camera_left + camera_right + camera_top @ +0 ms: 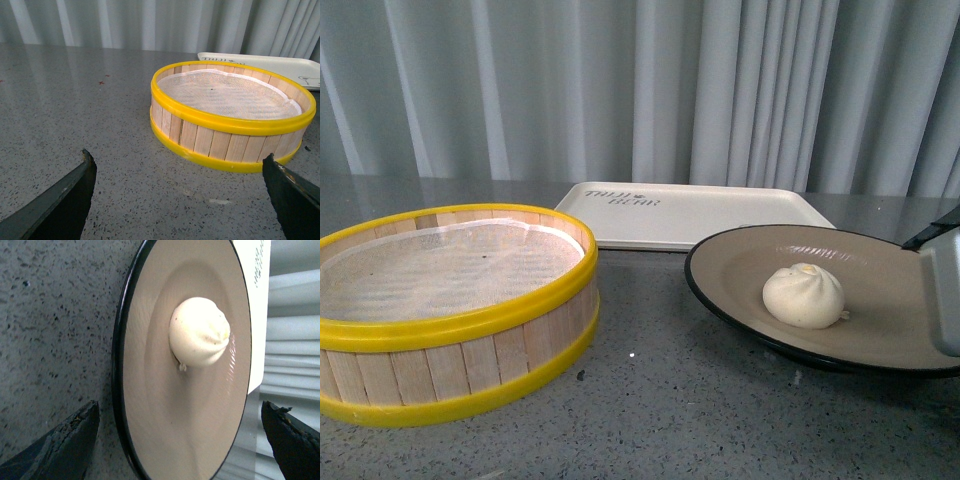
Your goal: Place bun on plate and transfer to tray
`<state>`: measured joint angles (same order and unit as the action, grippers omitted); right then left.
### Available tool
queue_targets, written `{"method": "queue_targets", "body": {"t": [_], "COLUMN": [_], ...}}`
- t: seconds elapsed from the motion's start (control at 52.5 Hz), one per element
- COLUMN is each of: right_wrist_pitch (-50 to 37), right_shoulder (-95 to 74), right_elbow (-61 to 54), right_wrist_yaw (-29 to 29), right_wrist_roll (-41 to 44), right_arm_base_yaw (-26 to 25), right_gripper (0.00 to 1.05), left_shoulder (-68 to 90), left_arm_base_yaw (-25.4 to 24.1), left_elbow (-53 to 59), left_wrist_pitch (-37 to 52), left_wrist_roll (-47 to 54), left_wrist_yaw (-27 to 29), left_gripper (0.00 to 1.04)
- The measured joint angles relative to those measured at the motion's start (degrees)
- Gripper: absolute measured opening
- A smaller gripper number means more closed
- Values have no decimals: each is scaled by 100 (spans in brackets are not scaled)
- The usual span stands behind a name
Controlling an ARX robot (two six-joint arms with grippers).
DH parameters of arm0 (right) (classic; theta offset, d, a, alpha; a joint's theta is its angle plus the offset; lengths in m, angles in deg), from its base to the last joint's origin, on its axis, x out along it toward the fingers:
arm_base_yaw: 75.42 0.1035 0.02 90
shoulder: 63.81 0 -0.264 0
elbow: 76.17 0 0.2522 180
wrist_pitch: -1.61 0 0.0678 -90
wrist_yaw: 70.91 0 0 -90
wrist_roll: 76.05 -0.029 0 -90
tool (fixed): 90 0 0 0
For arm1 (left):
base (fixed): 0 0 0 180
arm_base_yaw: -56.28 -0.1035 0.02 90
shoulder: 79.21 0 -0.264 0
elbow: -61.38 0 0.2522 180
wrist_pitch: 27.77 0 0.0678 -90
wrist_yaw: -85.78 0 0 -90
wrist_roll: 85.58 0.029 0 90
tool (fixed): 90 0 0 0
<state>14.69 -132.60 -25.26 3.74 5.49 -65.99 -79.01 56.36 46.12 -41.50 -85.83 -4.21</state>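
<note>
Cream-white pleated bun (804,296) sits on the black-rimmed taupe round plate (740,262), lower right; left gripper (177,155) and right gripper (180,405) both spread wide.

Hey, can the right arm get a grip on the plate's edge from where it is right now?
Probably yes. The right gripper is open and its fingers appear to straddle the near edge of the plate, with nothing else between them. The bun lies mid-plate, clear of that edge.

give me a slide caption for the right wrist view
Bun sits on the plate, open right gripper straddling the rim.
</note>
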Motion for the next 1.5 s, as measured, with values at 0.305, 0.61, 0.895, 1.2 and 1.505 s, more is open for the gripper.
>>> {"method": "queue_targets", "body": {"t": [0.305,0.61,0.895,1.2,1.505], "right_wrist_pitch": [-236,-304,-319,-321,-527], "right_shoulder": [-511,-754,-671,-518,-476], "right_elbow": [63,116,140,160,752], "right_wrist_yaw": [221,286,476,542,470], "right_wrist_roll": [-101,-90,249,730,1119], "right_arm_base_yaw": [166,199,343,341,35], "right_gripper": [95,55,4,3,3], "left_shoulder": [0,0,0,0,0], "left_arm_base_yaw": [0,0,0,0,0], "left_elbow": [0,0,0,0,0], "left_wrist_pitch": [0,0,0,0,0], "left_wrist_roll": [0,0,0,0,0], "left_wrist_yaw": [0,0,0,0,0], "left_gripper": [98,98,98,98,98]}}
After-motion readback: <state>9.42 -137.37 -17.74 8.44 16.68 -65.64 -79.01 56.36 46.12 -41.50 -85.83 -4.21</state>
